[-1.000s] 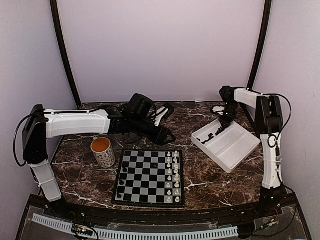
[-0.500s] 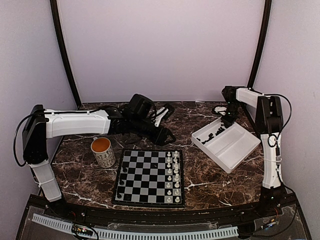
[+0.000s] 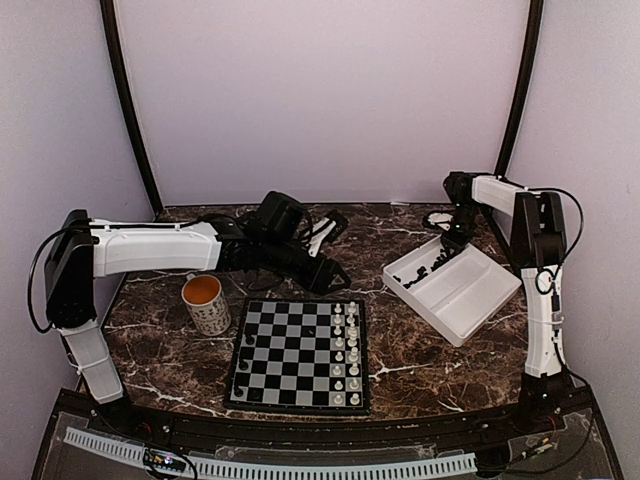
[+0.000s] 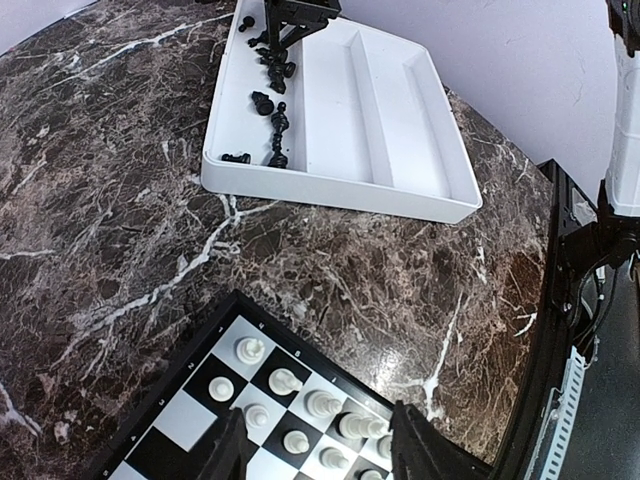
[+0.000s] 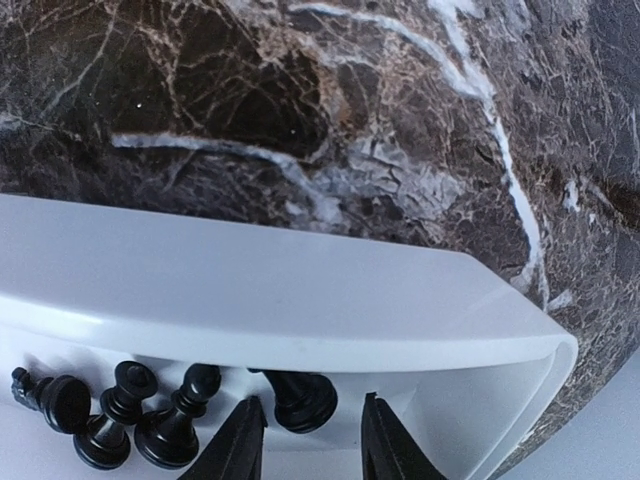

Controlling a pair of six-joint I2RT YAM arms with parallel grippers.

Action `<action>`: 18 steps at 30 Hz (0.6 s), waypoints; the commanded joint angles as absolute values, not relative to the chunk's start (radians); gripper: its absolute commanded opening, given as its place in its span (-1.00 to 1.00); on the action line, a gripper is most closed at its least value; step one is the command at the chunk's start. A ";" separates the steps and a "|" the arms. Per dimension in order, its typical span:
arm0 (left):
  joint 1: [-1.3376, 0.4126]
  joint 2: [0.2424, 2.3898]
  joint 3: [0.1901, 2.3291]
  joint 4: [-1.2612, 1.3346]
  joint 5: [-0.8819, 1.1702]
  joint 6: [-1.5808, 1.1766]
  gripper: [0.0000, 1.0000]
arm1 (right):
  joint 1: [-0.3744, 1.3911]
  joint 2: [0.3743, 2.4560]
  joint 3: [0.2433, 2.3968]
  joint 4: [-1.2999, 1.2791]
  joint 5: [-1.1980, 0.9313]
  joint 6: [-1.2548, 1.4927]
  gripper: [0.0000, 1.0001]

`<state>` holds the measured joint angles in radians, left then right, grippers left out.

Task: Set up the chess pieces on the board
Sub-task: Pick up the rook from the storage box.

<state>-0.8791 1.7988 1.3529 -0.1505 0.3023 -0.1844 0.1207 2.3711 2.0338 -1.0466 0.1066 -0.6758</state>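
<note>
The board (image 3: 298, 352) lay beneath the left gripper (image 4: 318, 415), whose fingers stood apart above the white figures (image 4: 285, 380), holding nothing. In the white tray (image 3: 470, 300), the right gripper (image 5: 310, 405) stood spread astride one black piece (image 5: 300, 392) without pinching it. More chess pieces (image 5: 150, 420) lay just beside.

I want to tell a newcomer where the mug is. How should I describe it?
On the dark marble table, find the chessboard near the front edge. Just left of its far-left corner stands the mug. It is the only round, upright vessel there: white with small dark markings and orange inside.
</note>
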 commanded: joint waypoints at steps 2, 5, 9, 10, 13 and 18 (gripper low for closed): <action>-0.881 1.759 1.341 -0.133 0.316 -0.188 0.03 | 0.117 2.375 2.049 -1.051 0.072 -0.744 -0.27; -0.881 1.762 1.341 -0.129 0.316 -0.191 0.03 | 0.118 2.402 2.077 -1.086 0.026 -0.781 -0.27; -0.881 1.765 1.341 -0.128 0.316 -0.196 0.03 | 0.118 2.425 2.086 -1.114 -0.029 -0.808 -0.28; -0.881 1.766 1.341 -0.130 0.318 -0.196 0.03 | 0.118 2.429 2.086 -1.119 -0.040 -0.812 -0.30; -0.881 1.768 1.339 -0.130 0.319 -0.198 0.03 | 0.118 2.442 2.084 -1.131 -0.055 -0.816 -0.35; -0.881 1.771 1.340 -0.129 0.322 -0.200 0.03 | 0.117 2.458 2.085 -1.146 -0.063 -0.819 -0.51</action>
